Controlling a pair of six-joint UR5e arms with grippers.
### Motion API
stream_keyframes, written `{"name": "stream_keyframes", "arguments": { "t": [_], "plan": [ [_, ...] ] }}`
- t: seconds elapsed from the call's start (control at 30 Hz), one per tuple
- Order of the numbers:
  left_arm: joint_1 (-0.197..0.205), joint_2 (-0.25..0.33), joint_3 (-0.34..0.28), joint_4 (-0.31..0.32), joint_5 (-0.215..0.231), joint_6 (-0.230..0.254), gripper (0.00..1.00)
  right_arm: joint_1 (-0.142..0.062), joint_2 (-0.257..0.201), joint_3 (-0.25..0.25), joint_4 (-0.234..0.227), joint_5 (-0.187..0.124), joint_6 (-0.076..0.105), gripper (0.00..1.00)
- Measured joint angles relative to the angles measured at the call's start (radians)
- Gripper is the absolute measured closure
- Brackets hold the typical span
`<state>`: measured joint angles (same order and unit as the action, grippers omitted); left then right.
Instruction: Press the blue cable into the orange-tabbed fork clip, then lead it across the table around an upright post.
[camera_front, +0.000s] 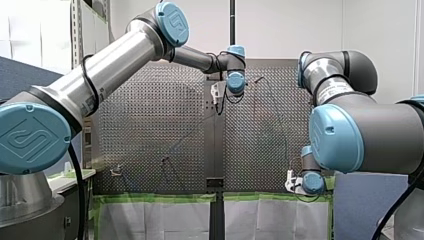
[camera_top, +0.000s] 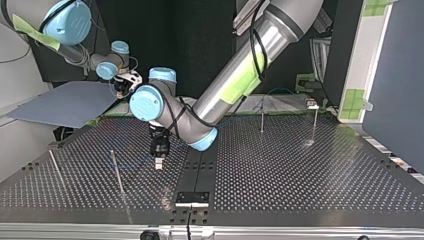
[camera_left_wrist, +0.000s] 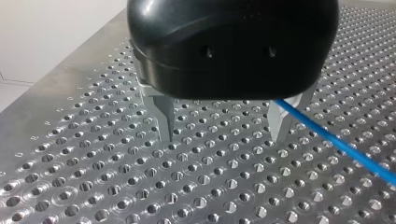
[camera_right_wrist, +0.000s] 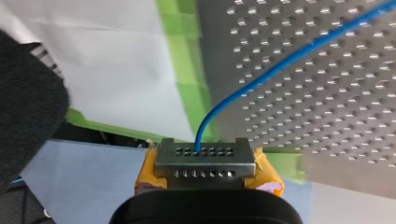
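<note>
The perforated metal table runs wide under both my arms, with a few thin rods standing in it. I take the upright post closest to the top view's camera as my mark.

My left gripper hangs near that post, on the side toward the table's middle. Its metal fingers are spread wide with the tips low over the holes, and they grip nothing. The blue cable slants past one of those fingers, either grazing it or just clear of it; I cannot tell which. My right gripper is well apart from the post, at the table's taped edge. Its yellow pads are clamped, and the cable rises from between them.

The cable lies at one finger, not in the gap, so I judge that closing my left gripper now could miss it or pinch it crooked. A pull from my right could also drag it away. I cannot pick out the orange-tabbed fork clip.

The cable is thin, smooth and bright blue. It curves gently out of the pads and then runs straight, so it is probably springy.
</note>
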<state>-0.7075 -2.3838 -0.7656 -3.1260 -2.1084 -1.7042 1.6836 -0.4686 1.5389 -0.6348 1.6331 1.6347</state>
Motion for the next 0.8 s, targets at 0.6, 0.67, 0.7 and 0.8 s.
{"name": "stream_keyframes", "arguments": {
  "t": [0.6, 0.67, 0.7, 0.8],
  "plan": [
    [-0.003, 0.0, 0.0, -0.004, -0.001, 0.0, 0.0, -0.013, 0.109, -0.025, -0.022, 0.005, 0.023, 1.0],
    [-0.003, 0.0, 0.0, -0.004, -0.001, 0.0, 0.0, -0.015, 0.111, -0.026, -0.024, 0.005, 0.025, 1.0],
    [-0.003, 0.0, 0.0, -0.005, -0.001, 0.0, 0.0, -0.017, 0.111, -0.027, -0.025, 0.005, 0.027, 1.0],
    [-0.004, 0.0, 0.0, -0.005, -0.001, -0.002, 0.0, -0.021, 0.113, -0.031, -0.027, 0.005, 0.029, 1.0]
  ]
}}
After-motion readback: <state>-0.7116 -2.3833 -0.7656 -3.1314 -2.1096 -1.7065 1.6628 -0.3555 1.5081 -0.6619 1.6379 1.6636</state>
